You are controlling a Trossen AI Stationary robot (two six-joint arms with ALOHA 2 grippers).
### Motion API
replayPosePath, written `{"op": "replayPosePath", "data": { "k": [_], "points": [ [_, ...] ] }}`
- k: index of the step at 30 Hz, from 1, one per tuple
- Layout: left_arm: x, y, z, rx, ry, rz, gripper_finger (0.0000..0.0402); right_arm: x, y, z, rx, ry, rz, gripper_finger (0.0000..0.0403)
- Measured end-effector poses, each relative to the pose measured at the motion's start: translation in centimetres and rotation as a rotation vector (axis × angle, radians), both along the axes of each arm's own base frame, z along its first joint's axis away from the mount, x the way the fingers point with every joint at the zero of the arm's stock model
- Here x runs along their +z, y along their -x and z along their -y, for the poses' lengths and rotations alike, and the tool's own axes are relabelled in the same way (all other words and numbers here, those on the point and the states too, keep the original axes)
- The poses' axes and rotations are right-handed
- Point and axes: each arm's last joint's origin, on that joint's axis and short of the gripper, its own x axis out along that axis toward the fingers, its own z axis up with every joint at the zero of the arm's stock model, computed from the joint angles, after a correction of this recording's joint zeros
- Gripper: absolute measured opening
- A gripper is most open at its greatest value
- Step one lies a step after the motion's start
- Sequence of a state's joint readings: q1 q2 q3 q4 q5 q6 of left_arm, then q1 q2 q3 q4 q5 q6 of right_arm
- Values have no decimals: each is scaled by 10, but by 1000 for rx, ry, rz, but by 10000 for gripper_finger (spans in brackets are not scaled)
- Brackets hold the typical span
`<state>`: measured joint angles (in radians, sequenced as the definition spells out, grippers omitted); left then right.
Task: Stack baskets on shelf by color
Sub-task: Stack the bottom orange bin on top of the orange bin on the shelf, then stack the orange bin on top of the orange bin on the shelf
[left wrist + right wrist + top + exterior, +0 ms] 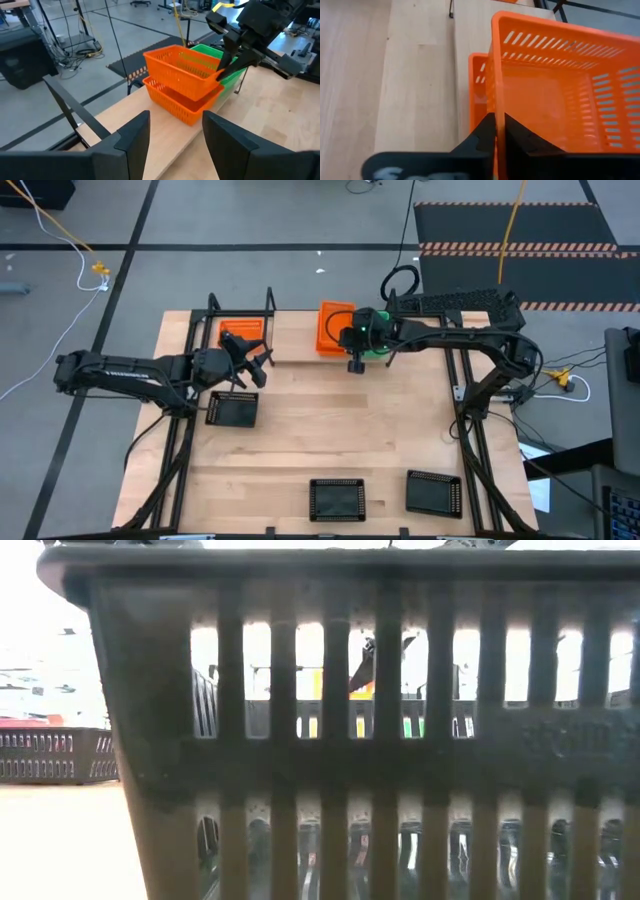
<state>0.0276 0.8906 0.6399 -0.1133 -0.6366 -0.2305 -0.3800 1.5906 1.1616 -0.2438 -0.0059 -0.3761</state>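
- Between the right gripper's (500,131) fingers: near wall of the top orange basket (560,85), clamped thin, fingers almost together.
- Under that basket: second orange basket (175,102), top one sitting skewed in it, both on the shelf (300,335).
- Just behind the right gripper (357,360), beside the orange pair: green basket (212,52), mostly hidden.
- Ahead of the left gripper (172,135): that same orange pair, well apart from its fingers; fingers part open, holding nothing.
- Beyond the left gripper (255,360), at the shelf's left end: third orange basket (240,335).
- Just beside the left gripper, toward the table's near edge: black basket (232,410) on the table (380,430).
- Far from both grippers, at the table's near edge: two more black baskets (337,500), (434,492); one fills the low view (380,740).
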Motion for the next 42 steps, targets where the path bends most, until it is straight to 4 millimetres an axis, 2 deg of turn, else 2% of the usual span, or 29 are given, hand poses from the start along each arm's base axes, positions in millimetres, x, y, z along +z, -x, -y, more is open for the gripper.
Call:
{"op": "replayPosePath", "data": {
  "k": [12,17,22,29,34,36,40,42],
  "points": [
    [0,0,0,-8,-12,-9,184,4,-3,1,-37,-17,67,118],
    [0,0,0,-8,-13,-11,184,2,-4,1,-51,-25,88,143],
    [0,0,0,-8,-13,-10,184,-23,4,-2,-60,-8,108,138],
    [0,0,0,-7,-10,-13,184,-42,10,-3,-64,73,167,86],
    [0,0,0,-6,-10,-17,184,-39,12,-5,-77,55,181,58],
    [-3,1,-1,-3,-10,-44,184,-30,12,-10,-76,46,216,56],
    [-14,8,-7,61,46,-139,184,-7,18,-38,-5,7,294,60],
    [-21,14,-14,129,104,-179,184,-5,26,-58,37,-21,340,63]
  ]
}}
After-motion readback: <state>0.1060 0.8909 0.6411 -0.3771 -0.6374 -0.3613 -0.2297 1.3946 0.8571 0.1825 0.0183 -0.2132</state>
